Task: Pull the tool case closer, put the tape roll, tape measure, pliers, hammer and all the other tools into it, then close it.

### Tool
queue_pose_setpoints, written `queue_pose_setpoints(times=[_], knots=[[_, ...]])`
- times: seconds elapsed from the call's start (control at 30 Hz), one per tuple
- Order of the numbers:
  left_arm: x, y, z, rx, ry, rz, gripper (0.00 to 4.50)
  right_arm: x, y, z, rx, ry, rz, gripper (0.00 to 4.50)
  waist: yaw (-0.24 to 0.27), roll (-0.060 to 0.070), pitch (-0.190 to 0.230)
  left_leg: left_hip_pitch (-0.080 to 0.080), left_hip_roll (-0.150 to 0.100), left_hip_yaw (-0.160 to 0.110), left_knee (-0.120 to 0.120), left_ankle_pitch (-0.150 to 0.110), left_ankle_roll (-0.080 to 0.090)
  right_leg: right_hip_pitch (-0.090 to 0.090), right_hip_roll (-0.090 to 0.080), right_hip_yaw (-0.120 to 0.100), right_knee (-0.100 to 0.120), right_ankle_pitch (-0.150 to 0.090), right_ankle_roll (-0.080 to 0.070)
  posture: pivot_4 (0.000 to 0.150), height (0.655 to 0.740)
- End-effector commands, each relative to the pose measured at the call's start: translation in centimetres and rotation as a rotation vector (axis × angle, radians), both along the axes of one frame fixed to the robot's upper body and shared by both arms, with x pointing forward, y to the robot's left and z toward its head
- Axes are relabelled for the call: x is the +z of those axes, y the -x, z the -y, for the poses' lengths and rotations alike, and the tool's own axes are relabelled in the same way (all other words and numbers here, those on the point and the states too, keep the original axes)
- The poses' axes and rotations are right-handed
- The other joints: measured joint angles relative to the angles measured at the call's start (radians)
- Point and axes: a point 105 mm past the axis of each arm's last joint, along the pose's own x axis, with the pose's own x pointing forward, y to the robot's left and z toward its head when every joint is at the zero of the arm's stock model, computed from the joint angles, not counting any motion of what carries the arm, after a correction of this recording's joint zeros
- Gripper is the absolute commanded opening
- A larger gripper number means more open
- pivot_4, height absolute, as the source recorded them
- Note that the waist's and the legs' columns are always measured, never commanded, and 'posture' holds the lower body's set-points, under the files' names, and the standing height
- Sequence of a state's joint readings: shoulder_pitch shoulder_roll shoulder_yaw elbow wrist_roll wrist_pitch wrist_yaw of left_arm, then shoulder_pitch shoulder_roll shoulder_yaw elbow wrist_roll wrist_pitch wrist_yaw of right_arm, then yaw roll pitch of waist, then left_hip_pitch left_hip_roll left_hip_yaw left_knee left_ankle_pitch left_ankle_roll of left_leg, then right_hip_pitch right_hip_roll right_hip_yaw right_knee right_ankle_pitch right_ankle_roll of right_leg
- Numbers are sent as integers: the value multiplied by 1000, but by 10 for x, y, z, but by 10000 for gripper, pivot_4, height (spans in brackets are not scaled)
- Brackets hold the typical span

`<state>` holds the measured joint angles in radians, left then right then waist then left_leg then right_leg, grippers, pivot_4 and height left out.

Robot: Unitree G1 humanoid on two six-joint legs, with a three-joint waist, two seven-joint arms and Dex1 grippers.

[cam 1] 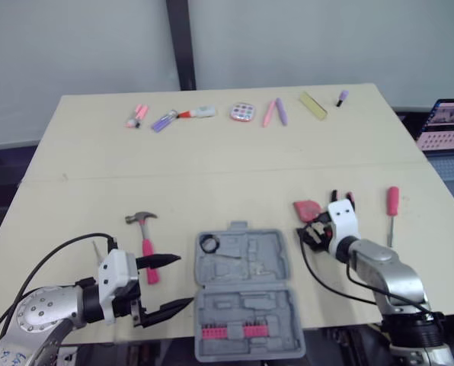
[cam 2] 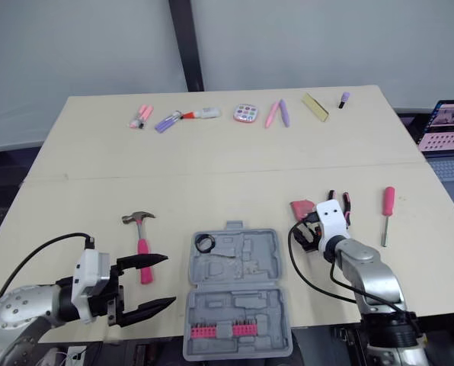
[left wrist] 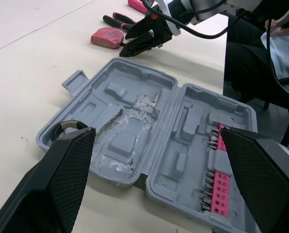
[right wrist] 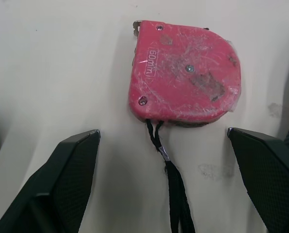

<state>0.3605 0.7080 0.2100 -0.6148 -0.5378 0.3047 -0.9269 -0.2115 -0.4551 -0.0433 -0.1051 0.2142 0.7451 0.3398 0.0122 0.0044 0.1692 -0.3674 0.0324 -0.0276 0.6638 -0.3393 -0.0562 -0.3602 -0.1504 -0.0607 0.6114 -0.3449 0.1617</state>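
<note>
The grey tool case (cam 1: pixel 246 293) lies open at the table's front edge, with the black tape roll (cam 1: pixel 209 244) in its upper left corner and a pink bit strip (cam 1: pixel 231 331) in the near half. My left gripper (cam 1: pixel 183 280) is open just left of the case, pointing at it. The pink-handled hammer (cam 1: pixel 145 240) lies behind that gripper. To the right of the case, my right gripper (cam 1: pixel 311 233) is open and faces the red tape measure (right wrist: pixel 185 82), which lies a little ahead of the fingertips. The pliers (cam 1: pixel 341 197) lie beside it, partly hidden.
A pink-handled screwdriver (cam 1: pixel 392 210) lies further right. Several small pens, markers and a yellow strip (cam 1: pixel 313 104) line the table's far side. A laptop (cam 1: pixel 448 126) stands off the right edge. A black cable (cam 1: pixel 318 282) trails from the right wrist.
</note>
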Motion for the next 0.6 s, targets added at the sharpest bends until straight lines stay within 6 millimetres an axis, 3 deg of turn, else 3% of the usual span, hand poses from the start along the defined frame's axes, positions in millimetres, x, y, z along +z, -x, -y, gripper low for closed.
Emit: queue_pose_setpoints(times=[0.03, 0.07, 0.17, 0.4, 0.6], knots=[[4, 3, 4, -8, -11, 32, 44050, -1, 2, -1, 4, -4, -8, 45000, 0, 0, 0, 0, 0, 0, 0, 0, 0, 0, 0, 0, 0, 0, 0, 1500, 7400], [3, 3, 4, -8, -13, 31, 44050, -1, 2, -2, 9, -4, -9, 45000, 0, 0, 0, 0, 0, 0, 0, 0, 0, 0, 0, 0, 0, 0, 0, 1500, 7400], [4, 2, 4, 2, -10, 35, 45000, -2, 3, -1, 8, 0, -15, 36319, 1, 0, 0, 0, 0, 0, 0, 0, 0, 0, 0, 0, 0, 0, 0, 1500, 7400], [3, 2, 3, -1, -19, 33, 45000, -4, 11, 1, 2, -2, -35, 1473, 7, 0, 0, 0, 0, 0, 0, 0, 0, 0, 0, 0, 0, 0, 0, 1500, 7400], [2, 2, 3, -7, -20, 30, 45000, -3, 20, 3, 0, -5, -43, 626, 9, 0, 0, 0, 0, 0, 0, 0, 0, 0, 0, 0, 0, 0, 0, 1500, 7400]])
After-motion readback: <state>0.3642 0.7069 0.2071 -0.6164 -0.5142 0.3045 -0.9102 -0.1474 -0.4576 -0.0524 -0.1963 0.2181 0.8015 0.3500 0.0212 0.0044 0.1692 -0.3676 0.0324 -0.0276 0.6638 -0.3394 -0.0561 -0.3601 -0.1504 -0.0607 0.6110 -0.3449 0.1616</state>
